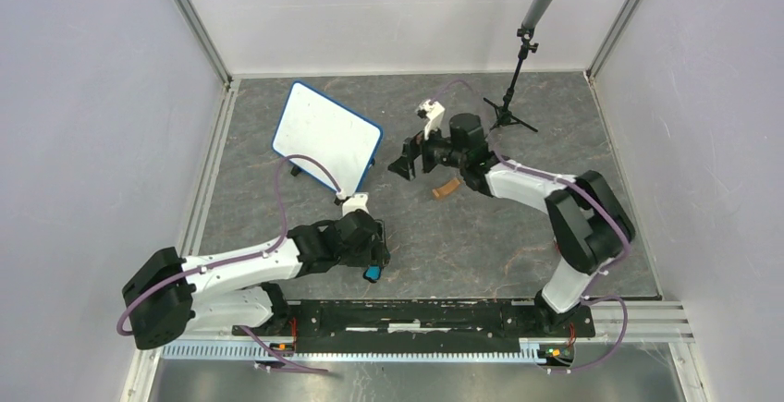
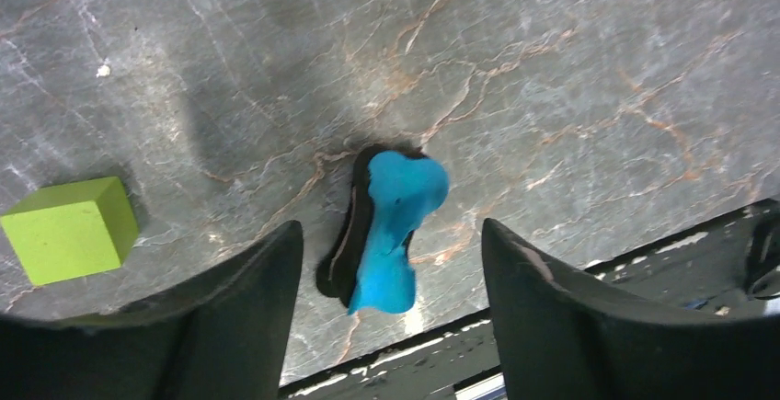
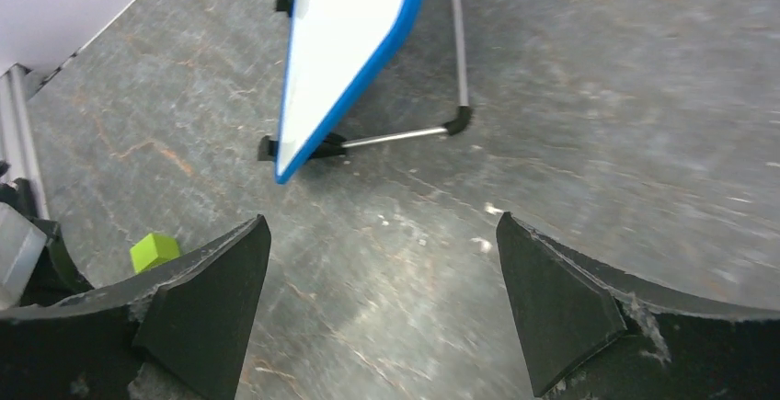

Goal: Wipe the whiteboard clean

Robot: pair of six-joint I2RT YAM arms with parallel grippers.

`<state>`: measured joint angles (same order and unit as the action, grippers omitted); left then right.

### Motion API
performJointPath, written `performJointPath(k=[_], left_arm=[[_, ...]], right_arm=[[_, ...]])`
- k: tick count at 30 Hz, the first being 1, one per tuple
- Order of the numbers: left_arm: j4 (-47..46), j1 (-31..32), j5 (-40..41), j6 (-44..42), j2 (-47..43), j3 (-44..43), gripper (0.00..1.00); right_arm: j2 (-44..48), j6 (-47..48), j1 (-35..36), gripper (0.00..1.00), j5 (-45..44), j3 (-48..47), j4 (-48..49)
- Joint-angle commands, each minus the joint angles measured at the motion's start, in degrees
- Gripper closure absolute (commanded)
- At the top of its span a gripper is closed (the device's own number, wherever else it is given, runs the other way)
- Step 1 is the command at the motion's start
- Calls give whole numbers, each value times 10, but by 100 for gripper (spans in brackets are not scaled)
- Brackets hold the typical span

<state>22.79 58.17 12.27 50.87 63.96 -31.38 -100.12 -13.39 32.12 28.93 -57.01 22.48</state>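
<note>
The whiteboard (image 1: pixel 325 134), white with a thin blue frame, stands tilted on its wire stand at the back left; I see no writing on its face. It also shows at a slant in the right wrist view (image 3: pixel 345 41). A blue eraser with a black felt base (image 2: pixel 395 225) lies on the table between my left gripper's open fingers, touching neither. In the top view it is the blue spot (image 1: pixel 372 274) under my left gripper (image 1: pixel 374 259). My right gripper (image 1: pixel 407 157) is open and empty, just right of the board and facing it.
A green cube (image 2: pixel 69 228) lies left of my left fingers and also shows in the right wrist view (image 3: pixel 154 251). A brown object (image 1: pixel 446 188) lies below the right gripper. A microphone stand (image 1: pixel 511 97) stands at the back right. The base rail (image 1: pixel 416 314) runs along the near edge.
</note>
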Motion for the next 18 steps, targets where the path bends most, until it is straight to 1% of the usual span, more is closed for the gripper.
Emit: performJointPath(k=[1, 4, 7, 11, 14, 16, 18], left_arm=[[-35, 3, 33, -8, -10, -28, 21], [-37, 4, 35, -10, -37, -19, 19], [-38, 3, 35, -15, -84, -5, 15], [-46, 3, 32, -38, -173, 2, 9], [-66, 4, 23, -57, -230, -4, 5], [-73, 4, 14, -67, -254, -14, 3], [-74, 3, 1, -80, -266, -32, 1]], right_arm=[[72, 64, -34, 2, -62, 21, -68], [121, 70, -39, 2, -107, 52, -111], [185, 48, -38, 2, -141, 117, -143], [319, 32, -26, 2, -195, 210, -214], [422, 45, -13, 2, -236, 248, -310], [487, 51, -9, 2, -271, 251, -388], [562, 49, -8, 2, -286, 251, -453]])
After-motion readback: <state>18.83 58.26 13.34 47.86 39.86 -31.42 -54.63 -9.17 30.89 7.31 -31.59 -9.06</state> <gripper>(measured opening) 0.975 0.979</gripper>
